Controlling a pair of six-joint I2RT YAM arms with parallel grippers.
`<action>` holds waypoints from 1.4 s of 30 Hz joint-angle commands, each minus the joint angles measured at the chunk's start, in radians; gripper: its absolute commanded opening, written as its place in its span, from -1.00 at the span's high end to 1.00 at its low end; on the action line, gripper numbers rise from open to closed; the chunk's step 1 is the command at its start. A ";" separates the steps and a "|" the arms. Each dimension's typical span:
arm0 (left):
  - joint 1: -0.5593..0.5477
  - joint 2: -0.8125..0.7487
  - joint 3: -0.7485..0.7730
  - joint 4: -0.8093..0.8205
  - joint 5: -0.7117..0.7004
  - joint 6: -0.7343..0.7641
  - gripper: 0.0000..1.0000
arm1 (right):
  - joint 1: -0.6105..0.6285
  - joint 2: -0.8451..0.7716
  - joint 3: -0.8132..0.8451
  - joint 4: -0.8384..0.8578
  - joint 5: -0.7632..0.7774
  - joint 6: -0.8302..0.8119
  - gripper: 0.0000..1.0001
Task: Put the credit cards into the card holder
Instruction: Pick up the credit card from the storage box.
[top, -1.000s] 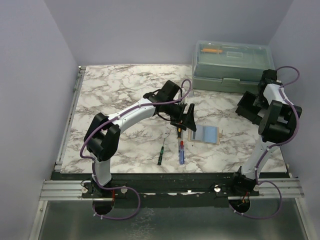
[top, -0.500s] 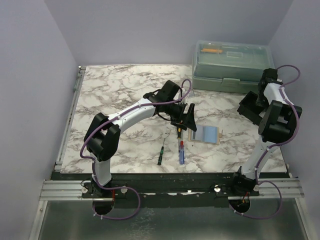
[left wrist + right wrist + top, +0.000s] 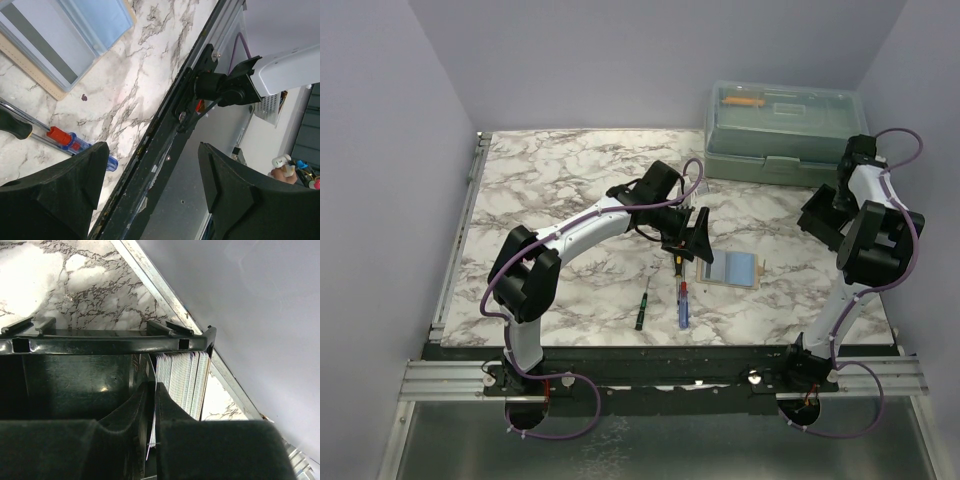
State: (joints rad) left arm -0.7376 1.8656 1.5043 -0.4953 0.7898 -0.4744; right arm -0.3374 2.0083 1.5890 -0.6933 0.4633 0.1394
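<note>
Right gripper [image 3: 153,395]: jaws have just closed, apparently pinching one thin card off the credit cards [image 3: 182,382] standing in a black rack [image 3: 100,342]. Pick looks begun. Card holder [image 3: 730,268] lies open, well off to its left, beside the wide-open left gripper [image 3: 150,155].
</note>
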 commanded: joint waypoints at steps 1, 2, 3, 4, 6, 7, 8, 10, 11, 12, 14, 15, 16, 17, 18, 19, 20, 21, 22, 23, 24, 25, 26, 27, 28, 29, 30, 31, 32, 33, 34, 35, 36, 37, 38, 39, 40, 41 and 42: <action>0.002 -0.003 -0.010 0.018 0.032 -0.003 -0.58 | -0.003 -0.037 0.038 -0.042 0.016 0.029 0.84; 0.001 -0.003 -0.010 0.018 0.033 -0.003 -0.57 | -0.003 -0.044 0.036 -0.042 0.011 0.038 0.85; 0.002 -0.003 -0.010 0.018 0.034 -0.003 -0.58 | -0.003 -0.052 0.031 -0.040 0.007 0.045 0.88; 0.001 -0.002 -0.010 0.019 0.034 -0.003 -0.58 | -0.003 -0.061 0.026 -0.036 0.000 0.051 0.91; 0.002 -0.002 -0.010 0.019 0.037 -0.004 -0.58 | -0.004 -0.081 0.016 -0.033 -0.013 0.067 0.93; 0.002 -0.002 -0.010 0.019 0.037 -0.004 -0.58 | -0.005 -0.091 0.008 -0.026 -0.025 0.076 0.95; 0.002 -0.002 -0.011 0.020 0.037 -0.005 -0.58 | -0.005 -0.104 -0.002 -0.018 -0.036 0.078 0.98; 0.002 -0.002 -0.012 0.021 0.038 -0.006 -0.58 | -0.005 -0.118 -0.014 -0.015 -0.043 0.092 1.00; 0.001 -0.003 -0.012 0.021 0.039 -0.006 -0.58 | -0.005 -0.124 -0.019 -0.013 -0.045 0.098 1.00; 0.000 -0.003 -0.012 0.021 0.039 -0.006 -0.58 | -0.005 -0.129 -0.022 -0.014 -0.046 0.106 1.00; -0.001 -0.005 -0.013 0.023 0.038 -0.006 -0.58 | -0.005 -0.144 -0.028 -0.015 -0.053 0.122 1.00; -0.001 -0.005 -0.013 0.023 0.038 -0.006 -0.58 | -0.005 -0.154 -0.030 -0.015 -0.058 0.131 1.00; -0.002 -0.005 -0.015 0.024 0.038 -0.007 -0.58 | -0.005 -0.169 -0.034 -0.012 -0.064 0.140 1.00; -0.002 -0.005 -0.015 0.023 0.039 -0.008 -0.58 | -0.005 -0.185 -0.038 -0.007 -0.076 0.144 1.00; -0.002 -0.004 -0.014 0.023 0.039 -0.007 -0.58 | -0.005 -0.207 -0.047 0.002 -0.091 0.150 1.00; -0.004 -0.004 -0.015 0.025 0.038 -0.007 -0.58 | -0.005 -0.230 -0.059 0.017 -0.105 0.152 1.00; -0.005 -0.003 -0.015 0.025 0.036 -0.008 -0.58 | -0.005 -0.258 -0.075 0.035 -0.134 0.152 1.00; -0.006 -0.003 -0.016 0.027 0.034 -0.007 -0.58 | -0.005 -0.298 -0.093 0.067 -0.161 0.148 1.00; -0.007 -0.003 -0.018 0.027 0.035 -0.009 -0.58 | -0.005 -0.327 -0.113 0.092 -0.191 0.143 1.00; -0.008 -0.002 -0.018 0.030 0.043 -0.010 -0.58 | -0.005 -0.359 -0.134 0.113 -0.223 0.141 1.00; -0.008 -0.002 -0.019 0.034 0.053 -0.012 -0.59 | -0.005 -0.388 -0.160 0.129 -0.248 0.139 1.00; -0.008 -0.003 -0.021 0.040 0.054 -0.012 -0.59 | -0.005 -0.414 -0.177 0.137 -0.275 0.139 1.00; -0.008 -0.003 -0.022 0.041 0.054 -0.012 -0.59 | -0.005 -0.442 -0.192 0.143 -0.305 0.146 1.00; -0.008 -0.003 -0.022 0.042 0.049 -0.009 -0.59 | -0.005 -0.467 -0.208 0.146 -0.332 0.152 1.00; -0.007 -0.003 -0.024 0.043 0.042 -0.009 -0.59 | -0.005 -0.494 -0.224 0.148 -0.353 0.157 1.00; -0.007 -0.002 -0.024 0.045 0.039 -0.007 -0.59 | -0.004 -0.516 -0.238 0.148 -0.373 0.160 0.99; -0.006 0.001 -0.024 0.045 0.036 -0.006 -0.59 | -0.004 -0.535 -0.247 0.144 -0.376 0.159 1.00; -0.006 0.003 -0.023 0.045 0.036 -0.007 -0.59 | -0.003 -0.551 -0.253 0.138 -0.374 0.157 1.00; -0.004 0.004 -0.022 0.047 0.037 -0.008 -0.59 | -0.004 -0.566 -0.256 0.133 -0.385 0.154 1.00; -0.002 0.003 -0.021 0.053 0.044 -0.011 -0.59 | -0.004 -0.580 -0.261 0.132 -0.431 0.156 1.00; 0.004 0.001 -0.023 0.068 0.052 -0.020 -0.58 | -0.002 -0.594 -0.266 0.131 -0.497 0.161 1.00; 0.012 0.000 -0.026 0.089 0.062 -0.034 -0.58 | 0.003 -0.611 -0.280 0.136 -0.564 0.170 0.99; 0.025 0.001 -0.035 0.116 0.082 -0.057 -0.58 | 0.011 -0.621 -0.300 0.148 -0.645 0.174 0.99; 0.040 0.001 -0.048 0.157 0.105 -0.092 -0.58 | 0.022 -0.629 -0.320 0.159 -0.725 0.179 1.00; 0.056 -0.002 -0.066 0.203 0.127 -0.134 -0.58 | 0.035 -0.636 -0.344 0.169 -0.812 0.184 0.99; 0.072 -0.006 -0.088 0.261 0.146 -0.178 -0.59 | 0.054 -0.644 -0.373 0.188 -0.889 0.187 0.99; 0.086 -0.012 -0.108 0.309 0.161 -0.222 -0.59 | 0.073 -0.654 -0.407 0.212 -0.973 0.191 0.99; 0.099 -0.018 -0.130 0.363 0.172 -0.276 -0.59 | 0.090 -0.672 -0.452 0.247 -1.049 0.207 0.99; 0.111 -0.025 -0.152 0.423 0.177 -0.319 -0.59 | 0.104 -0.689 -0.502 0.302 -1.134 0.230 0.99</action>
State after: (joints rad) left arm -0.6884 1.8656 1.4330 -0.3172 0.8776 -0.5884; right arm -0.2935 1.3685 1.2171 -0.5110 -0.2588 0.3157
